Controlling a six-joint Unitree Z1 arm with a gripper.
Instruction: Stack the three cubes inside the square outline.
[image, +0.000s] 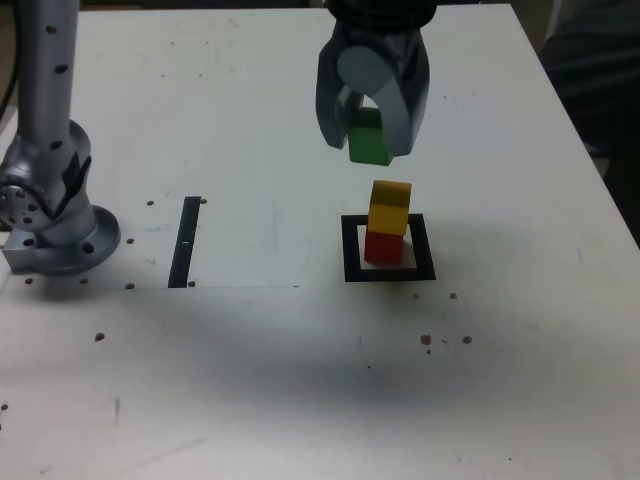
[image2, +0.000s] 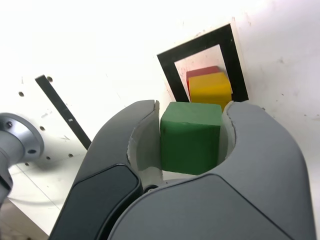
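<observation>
Gripper (image2: 192, 132) fills the near part of the wrist view, its jaws closed on the green cube (image2: 192, 137), which is held clear of the table (image: 250, 380). Jaws cover parts of the cube's sides in both views; its underside is not visible. Yellow cube (image: 389, 207) sits on the red cube (image: 384, 246), both within the square outline (image: 353, 250). Stack hides part of the outline's far edge in the exterior view; in the wrist view, yellow covers most of red, and the green cube and gripper cut off yellow's lower portion and part of the outline. Arm (image: 380, 12) is cropped by the exterior view's top edge. Black strip (image: 185, 242) lies toward the exterior view's left; the gripper may cover its end in the wrist view. Labels, brands: none legible.
</observation>
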